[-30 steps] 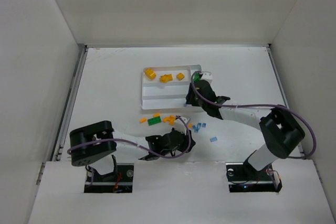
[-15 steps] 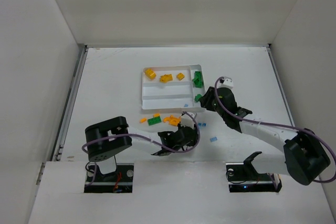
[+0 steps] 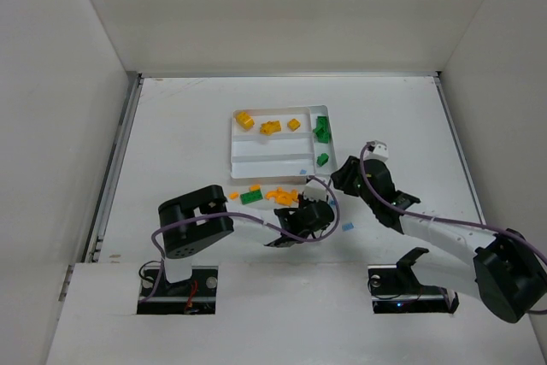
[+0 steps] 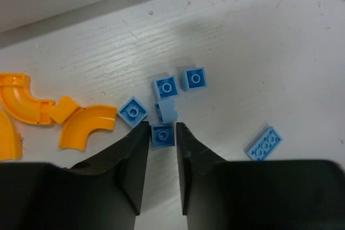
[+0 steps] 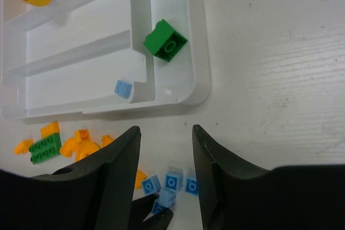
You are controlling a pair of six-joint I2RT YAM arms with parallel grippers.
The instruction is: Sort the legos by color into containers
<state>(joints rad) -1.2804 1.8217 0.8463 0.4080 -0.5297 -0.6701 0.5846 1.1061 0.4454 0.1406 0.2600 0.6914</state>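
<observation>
Table: left hand (tight) around blue lego

White table, plain white walls, even light.

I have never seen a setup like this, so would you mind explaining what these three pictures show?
This is a robot: a left arm and a right arm bolted to a white table. The overhead picture looks down from behind them. The other two come from a camera on each wrist, so the dark fingers at the bottom are that arm's own pincer. A white tray with compartments holds yellow bricks, green bricks in its narrow side section and a single blue brick. Loose on the table lie orange pieces, a long green brick and some small blue bricks. The left pincer is closed on one of them, the gripped blue brick. The right pincer hangs open and empty near the tray's corner.
</observation>
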